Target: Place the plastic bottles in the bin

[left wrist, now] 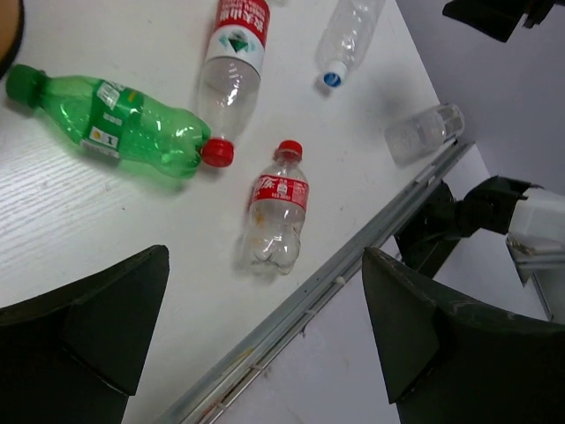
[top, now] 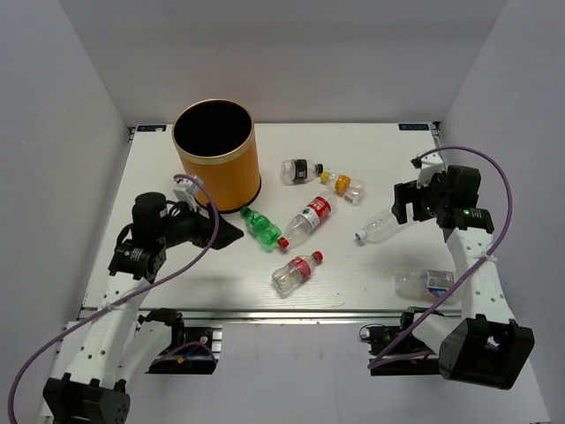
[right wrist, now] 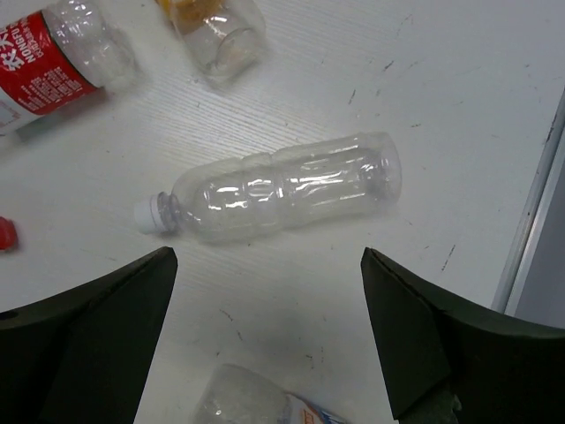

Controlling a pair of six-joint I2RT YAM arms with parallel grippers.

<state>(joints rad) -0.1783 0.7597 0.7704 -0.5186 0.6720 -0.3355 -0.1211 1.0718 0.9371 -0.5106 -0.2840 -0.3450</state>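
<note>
Right gripper (right wrist: 265, 261), spread wide and empty, hangs by a clear bottle (right wrist: 282, 187) lying along its closing line, so it likely needs rotating first; left gripper (left wrist: 265, 256) gapes empty too.

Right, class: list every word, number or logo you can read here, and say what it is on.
"1": label of the green bottle.
On the large red-label bottle: white Chinese characters, too blurred to quote.
On the small red-label bottle: white script, unreadable.
On the blue-label bottle: too small to read.
</note>
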